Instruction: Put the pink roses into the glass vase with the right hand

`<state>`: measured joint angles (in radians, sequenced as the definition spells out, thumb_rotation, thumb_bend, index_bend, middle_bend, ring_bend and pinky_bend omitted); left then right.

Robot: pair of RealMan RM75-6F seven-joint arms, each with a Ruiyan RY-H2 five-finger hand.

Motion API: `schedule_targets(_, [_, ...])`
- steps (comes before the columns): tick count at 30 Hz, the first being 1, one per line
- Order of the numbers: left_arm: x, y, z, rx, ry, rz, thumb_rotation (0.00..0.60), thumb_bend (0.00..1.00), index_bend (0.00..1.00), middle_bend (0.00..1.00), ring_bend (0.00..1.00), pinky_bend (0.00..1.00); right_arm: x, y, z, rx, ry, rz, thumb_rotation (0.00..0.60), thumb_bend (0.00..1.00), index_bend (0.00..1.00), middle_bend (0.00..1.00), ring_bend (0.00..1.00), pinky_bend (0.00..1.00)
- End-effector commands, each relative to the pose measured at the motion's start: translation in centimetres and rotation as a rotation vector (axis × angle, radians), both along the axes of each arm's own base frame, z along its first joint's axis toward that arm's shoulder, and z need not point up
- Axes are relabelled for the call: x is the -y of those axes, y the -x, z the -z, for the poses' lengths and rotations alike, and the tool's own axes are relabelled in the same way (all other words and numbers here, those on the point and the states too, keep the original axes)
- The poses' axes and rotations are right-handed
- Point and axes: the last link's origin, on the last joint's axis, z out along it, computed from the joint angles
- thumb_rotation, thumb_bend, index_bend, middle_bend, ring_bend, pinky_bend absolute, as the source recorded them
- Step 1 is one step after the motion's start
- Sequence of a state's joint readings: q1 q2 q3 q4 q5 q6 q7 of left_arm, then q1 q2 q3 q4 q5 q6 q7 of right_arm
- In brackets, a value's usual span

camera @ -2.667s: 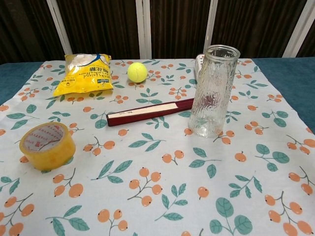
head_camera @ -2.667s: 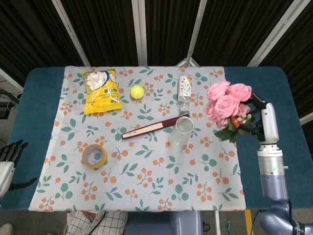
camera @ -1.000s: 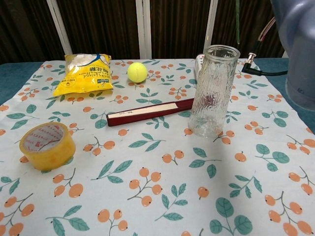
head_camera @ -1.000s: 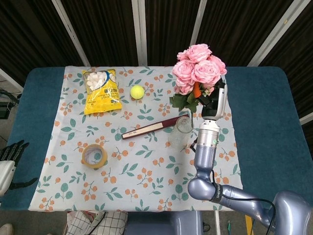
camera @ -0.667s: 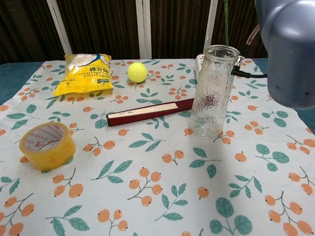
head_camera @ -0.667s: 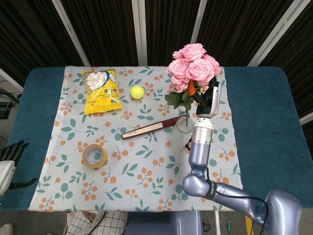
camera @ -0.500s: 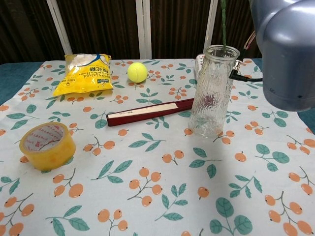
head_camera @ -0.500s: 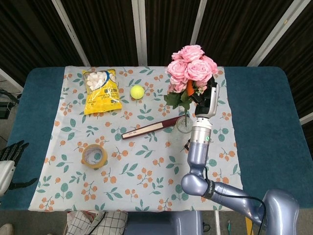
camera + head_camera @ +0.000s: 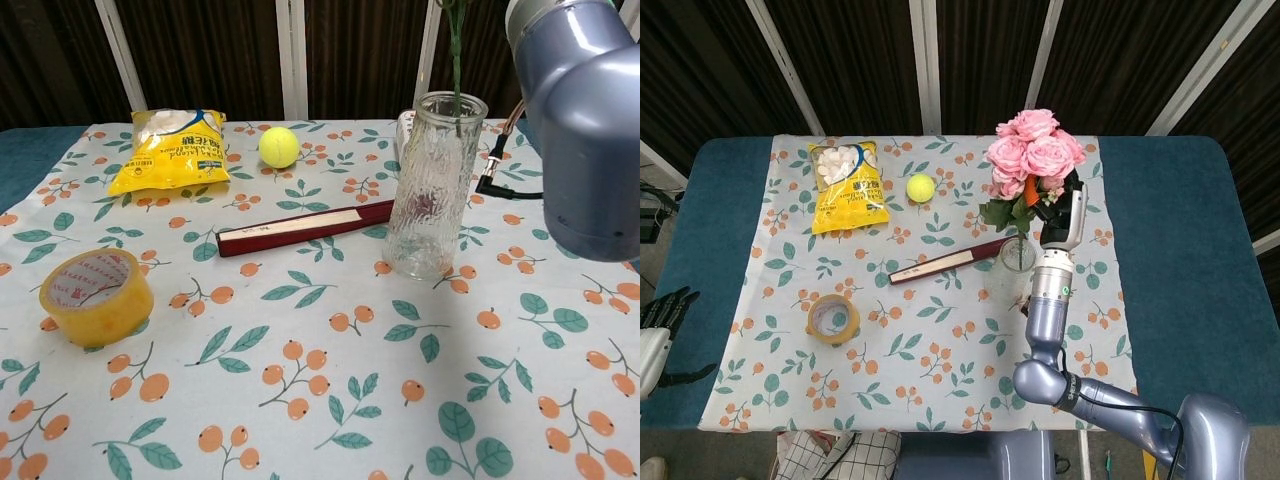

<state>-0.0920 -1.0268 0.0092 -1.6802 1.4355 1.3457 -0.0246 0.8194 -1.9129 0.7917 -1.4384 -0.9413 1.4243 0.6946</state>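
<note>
While the right hand (image 9: 1064,205) grips the bunch of pink roses (image 9: 1031,152) by its stems, the blooms stand upright directly above the mouth of the glass vase (image 9: 432,186). Seen from the head view, the flower heads lie just up and to the left of the hand, with green leaves between the blooms and the vase rim (image 9: 1016,254). The hand's fingers are closed around the stems just beneath the blooms; individual fingers cannot be made out. In the chest view, a single green stem (image 9: 457,62) descends from the top edge of the frame and enters the vase opening; how deep it reaches inside cannot be told through the textured glass. The vase stands upright on the floral tablecloth (image 9: 940,350) that covers the bench (image 9: 1180,230). The right forearm (image 9: 580,110) fills the upper right of the chest view.

The left hand (image 9: 660,325) rests at the far left edge of the head view, well apart from the vase, holding nothing, with its fingers extended.

Other items on the cloth: a dark red folded fan (image 9: 945,262) whose end lies just beside the vase base, a yellow snack bag (image 9: 848,186), a tennis ball (image 9: 920,186) and a roll of yellow tape (image 9: 833,318).
</note>
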Motion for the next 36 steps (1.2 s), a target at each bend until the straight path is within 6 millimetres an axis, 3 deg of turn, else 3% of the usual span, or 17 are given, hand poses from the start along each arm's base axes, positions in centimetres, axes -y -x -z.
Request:
schedule_targets(1, [0.0,0.0,0.0,0.002,0.001,0.000,0.600,0.00,0.00,0.00,0.00,0.00,-0.4,0.5,-0.1,-0.003,0.002,0.006,0.600,0.40,0.45,0.51,0.50,0.40])
schedule_targets(23, [0.0,-0.2,0.2,0.003,0.009,0.009,0.600,0.00,0.00,0.00,0.00,0.00,-3.9,3.7,-1.2,-0.056,0.003,0.039,0.600,0.40,0.40,0.51,0.47,0.40])
schedule_targets(36, [0.1,-0.3,0.3,0.008,0.008,0.012,0.600,0.00,0.00,0.00,0.00,0.00,-6.8,4.9,0.6,-0.085,-0.068,0.034,0.600,0.40,0.40,0.51,0.46,0.40])
